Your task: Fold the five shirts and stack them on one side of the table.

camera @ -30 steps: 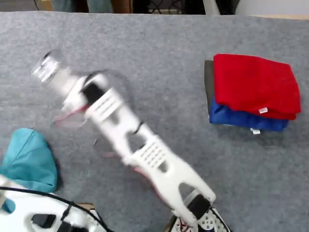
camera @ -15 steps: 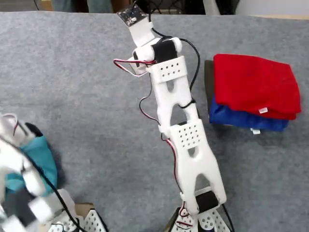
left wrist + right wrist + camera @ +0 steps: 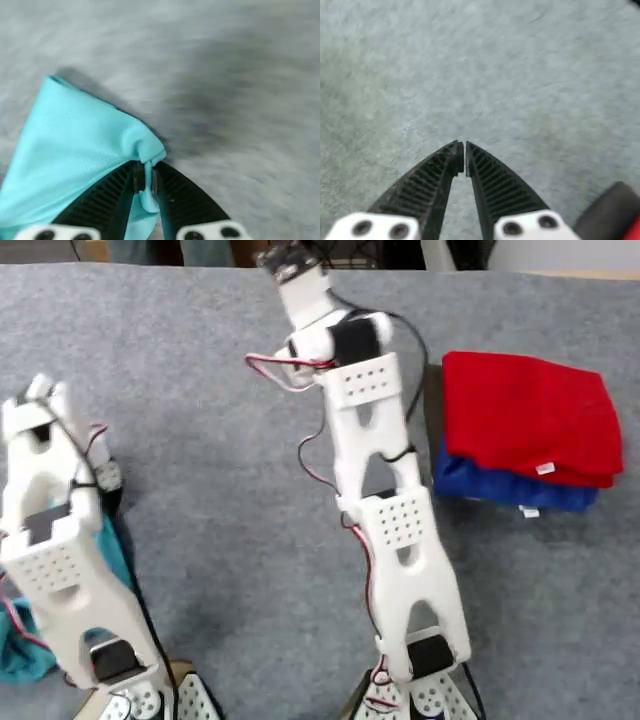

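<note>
Left gripper (image 3: 144, 182) jaws clamped on bunched edge of teal shirt (image 3: 75, 145), near left of table (image 3: 200, 390). Right gripper (image 3: 464, 157) jaws closed, empty, far centre, farther from shirt. Folded red shirt (image 3: 530, 415) topped stack well right

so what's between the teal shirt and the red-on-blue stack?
In the high view, the right arm lies extended over the grey mat between the teal shirt and the red-on-blue stack; otherwise that stretch is bare.
</note>
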`<state>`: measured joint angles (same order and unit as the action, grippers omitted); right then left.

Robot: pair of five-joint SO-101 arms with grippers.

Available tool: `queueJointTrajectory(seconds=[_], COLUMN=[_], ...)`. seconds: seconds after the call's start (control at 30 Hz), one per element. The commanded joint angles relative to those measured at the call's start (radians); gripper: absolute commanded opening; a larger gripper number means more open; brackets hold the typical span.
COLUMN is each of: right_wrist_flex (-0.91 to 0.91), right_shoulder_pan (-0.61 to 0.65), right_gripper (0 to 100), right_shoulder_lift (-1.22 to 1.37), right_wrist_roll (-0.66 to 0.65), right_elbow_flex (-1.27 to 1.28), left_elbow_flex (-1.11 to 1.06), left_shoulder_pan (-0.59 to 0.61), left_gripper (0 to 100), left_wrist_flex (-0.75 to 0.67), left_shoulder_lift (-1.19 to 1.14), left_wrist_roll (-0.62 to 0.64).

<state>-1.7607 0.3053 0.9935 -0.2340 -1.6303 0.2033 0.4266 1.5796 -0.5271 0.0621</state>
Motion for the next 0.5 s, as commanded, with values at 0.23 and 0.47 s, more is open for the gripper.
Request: queueJointTrajectory(seconds=[0.23, 0.47], right_wrist_flex=[-0.003, 0.002], right_shoulder_pan=[-0.224, -0.436], right_gripper=[1.5, 1.8], right_shoulder_lift=[-0.214, -0.344], right_wrist_roll=[-0.011, -0.011], right_elbow_flex=[-0.042, -0.042], left_elbow_flex=[0.412, 0.506], left_shoulder_pan=[-0.492, -0.786], left_gripper=[3, 3], left_wrist_flex=[0.140, 0.060], left_shoulder_lift=[-0.002, 0.000], left_wrist_roll=[-0.078, -0.098])
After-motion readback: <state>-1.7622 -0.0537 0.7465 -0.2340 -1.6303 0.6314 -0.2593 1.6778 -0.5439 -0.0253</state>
